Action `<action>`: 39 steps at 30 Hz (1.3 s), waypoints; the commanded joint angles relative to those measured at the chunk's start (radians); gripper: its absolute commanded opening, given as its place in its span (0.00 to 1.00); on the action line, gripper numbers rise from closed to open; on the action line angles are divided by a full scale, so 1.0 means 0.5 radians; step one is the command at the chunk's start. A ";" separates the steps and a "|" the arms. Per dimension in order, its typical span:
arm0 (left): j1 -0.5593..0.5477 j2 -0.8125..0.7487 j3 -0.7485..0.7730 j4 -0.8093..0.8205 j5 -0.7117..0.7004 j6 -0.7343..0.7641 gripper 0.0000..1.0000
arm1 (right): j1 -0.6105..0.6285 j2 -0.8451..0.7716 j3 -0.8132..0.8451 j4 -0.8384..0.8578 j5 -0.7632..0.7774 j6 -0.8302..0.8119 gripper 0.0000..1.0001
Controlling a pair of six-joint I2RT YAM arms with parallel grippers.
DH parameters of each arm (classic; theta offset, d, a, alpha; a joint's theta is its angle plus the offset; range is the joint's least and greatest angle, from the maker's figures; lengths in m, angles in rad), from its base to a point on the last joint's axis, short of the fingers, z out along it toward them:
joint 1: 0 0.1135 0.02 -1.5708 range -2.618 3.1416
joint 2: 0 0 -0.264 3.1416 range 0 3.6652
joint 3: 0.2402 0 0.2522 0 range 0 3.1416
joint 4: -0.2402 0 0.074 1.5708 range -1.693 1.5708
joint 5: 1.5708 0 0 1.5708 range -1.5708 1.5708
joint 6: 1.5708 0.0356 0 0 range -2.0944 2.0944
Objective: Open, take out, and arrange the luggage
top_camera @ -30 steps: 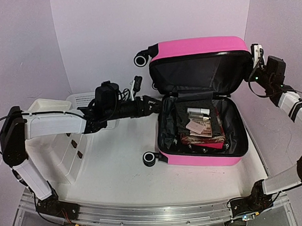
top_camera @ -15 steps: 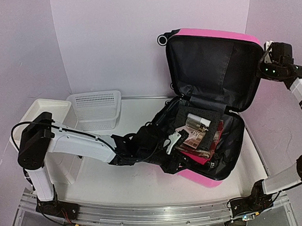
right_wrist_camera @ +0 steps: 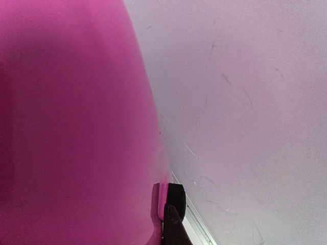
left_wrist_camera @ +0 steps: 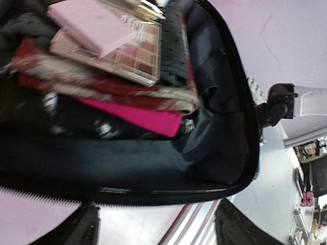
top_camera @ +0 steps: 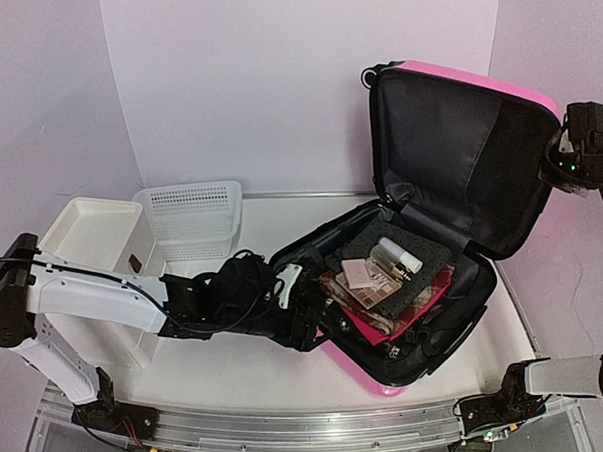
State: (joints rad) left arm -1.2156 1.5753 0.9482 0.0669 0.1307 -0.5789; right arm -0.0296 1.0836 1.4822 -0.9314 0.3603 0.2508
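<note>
The pink hard-shell luggage [top_camera: 369, 379] lies open on the table, its black-lined lid [top_camera: 459, 159] standing upright. Inside are a pink compact [top_camera: 360, 271], an eyeshadow palette [left_wrist_camera: 122, 56], a silver bottle [top_camera: 395, 253] and folded red and magenta cloth [left_wrist_camera: 148, 115]. My left gripper [top_camera: 304, 321] is open at the case's near-left zipper rim [left_wrist_camera: 168, 196], with its fingers [left_wrist_camera: 82, 229] spread just outside it. My right gripper [top_camera: 577, 154] is behind the lid's top right. In the right wrist view one black fingertip [right_wrist_camera: 175, 204] rests against the pink shell [right_wrist_camera: 71, 127]; its other finger is hidden.
A white mesh basket [top_camera: 191, 216] and a white drawer unit [top_camera: 92, 230] stand at the back left. An aluminium rail [top_camera: 290, 432] runs along the front edge. Walls close in behind and to the right of the lid.
The lid has swung further open. The case has turned and slid toward the front. My left arm moved down to the near rim; my right gripper moved right.
</note>
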 commanded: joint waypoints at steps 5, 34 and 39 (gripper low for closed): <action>0.014 -0.430 -0.230 -0.233 -0.574 -0.518 0.93 | -0.007 -0.111 -0.099 -0.184 0.370 0.145 0.00; 0.513 1.143 1.530 -0.257 0.180 0.176 0.73 | -0.006 -0.171 -0.114 -0.386 1.012 0.478 0.00; 0.566 1.310 1.752 -0.257 0.188 0.268 0.74 | -0.005 -0.207 -0.112 -0.494 0.891 0.622 0.00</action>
State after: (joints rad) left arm -0.9329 2.1834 1.6901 -0.2550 0.1776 -0.5491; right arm -0.0231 1.0080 1.4052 -1.0744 0.7273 0.5663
